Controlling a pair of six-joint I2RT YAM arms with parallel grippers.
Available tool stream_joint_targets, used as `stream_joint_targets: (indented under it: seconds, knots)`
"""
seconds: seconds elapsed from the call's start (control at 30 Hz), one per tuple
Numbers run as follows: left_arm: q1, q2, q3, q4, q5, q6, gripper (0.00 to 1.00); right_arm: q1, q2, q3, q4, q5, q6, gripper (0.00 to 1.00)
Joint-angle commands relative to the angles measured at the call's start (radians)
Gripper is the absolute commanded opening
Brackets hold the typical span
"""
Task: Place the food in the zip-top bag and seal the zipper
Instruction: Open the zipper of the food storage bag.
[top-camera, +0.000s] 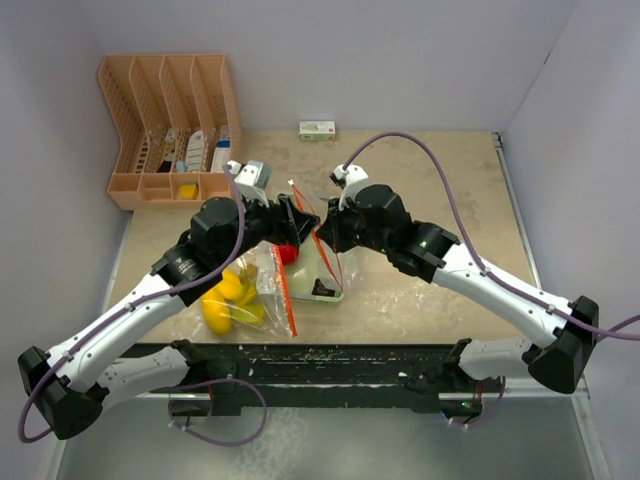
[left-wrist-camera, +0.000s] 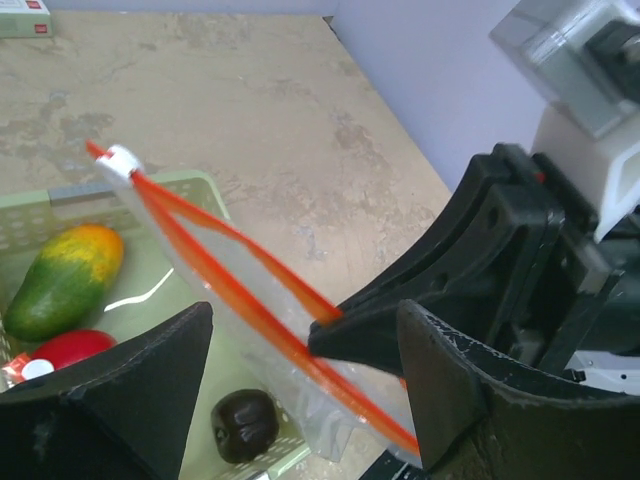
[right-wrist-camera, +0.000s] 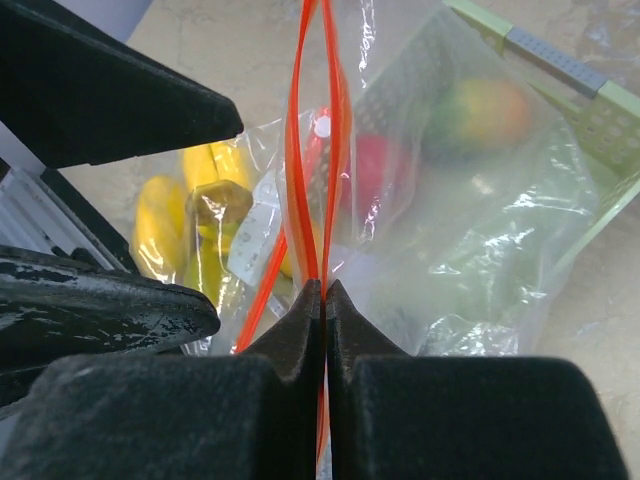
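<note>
Has glossy yellow bananas (top-camera: 232, 288) in crinkly clear bag (right-wrist-camera: 480, 250); leaves 3 fruits (left-wrist-camera: 65, 280) in pale green tray (left-wrist-camera: 30, 225). Pinches unsealed orange-red zipper (right-wrist-camera: 320, 262) in right gripper (right-wrist-camera: 322, 300); spreads left gripper (left-wrist-camera: 305, 320) wide.

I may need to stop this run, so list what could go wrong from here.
1. The right gripper is shut on the zipper and its two strips lie nearly together, while the mango, apple and dark fruit sit in the tray; sealing now would likely leave them out.
2. The left gripper stands open around the zipper close beside the right gripper's fingers; closing there could knock them or tug the bag free.
</note>
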Motion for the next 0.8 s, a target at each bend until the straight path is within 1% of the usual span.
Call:
stream_joint_targets:
  seconds: [0.0, 0.13, 0.23, 0.47, 0.67, 0.77]
  knots:
    - [0.001, -0.005, -0.007, 0.122, 0.027, -0.042, 0.73, 0.027, -0.005, 0.048, 0.042, -0.001, 0.002, 0.0]
    - [0.001, -0.017, -0.036, 0.125, 0.006, -0.044, 0.62, 0.032, -0.022, 0.042, 0.044, 0.008, 0.007, 0.0]
    - [0.002, -0.04, -0.053, 0.109, 0.002, -0.048, 0.57, 0.031, -0.038, 0.037, 0.045, 0.031, 0.014, 0.0]
    - [0.001, -0.103, -0.085, 0.065, -0.045, -0.054, 0.55, 0.032, -0.056, 0.048, 0.05, 0.007, 0.016, 0.0]
    - [0.002, -0.085, -0.092, 0.087, -0.069, -0.066, 0.6, 0.045, -0.052, 0.063, 0.049, -0.04, 0.005, 0.0]
    - [0.001, -0.06, -0.092, 0.114, -0.059, -0.074, 0.6, 0.057, -0.056, 0.067, 0.049, -0.04, 0.003, 0.0]
